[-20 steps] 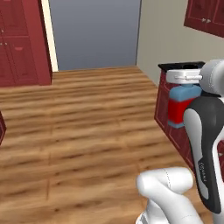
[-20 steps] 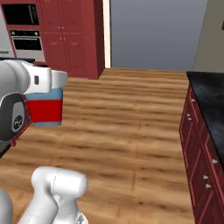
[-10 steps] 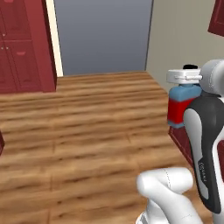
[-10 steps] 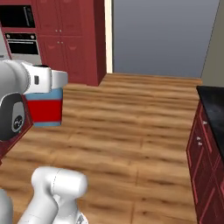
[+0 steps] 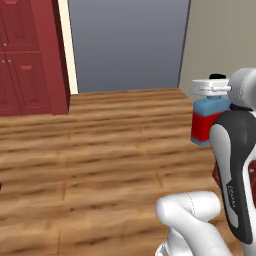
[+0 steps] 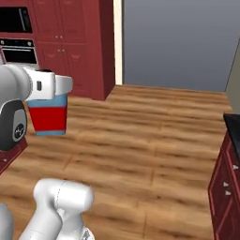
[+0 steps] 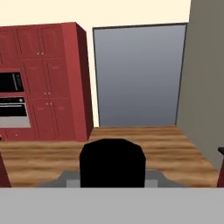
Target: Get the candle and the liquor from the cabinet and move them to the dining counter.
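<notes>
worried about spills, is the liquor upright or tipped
Upright: the liquor hangs in the end effector with its black cap on top and red label band level.

1. A wooden plank floor (image 5: 100, 150) runs across the room in warm brown boards.
2. A wide grey panel (image 7: 139, 74), like a doorway or blank wall, stands at the far end of the floor.
3. A cream strip (image 5: 66, 45) runs upright between the grey panel and the tall red cabinets (image 7: 57, 83).
4. A black built-in oven (image 6: 18, 51) sits in those tall cabinets, with a dark microwave (image 6: 14, 19) just above it.
5. A beige wall (image 5: 225, 40) rises to the right of the grey panel.
6. Red drawer fronts (image 6: 227, 187) under a black countertop edge (image 6: 232, 123) show at the right edge of the right base view.
</notes>
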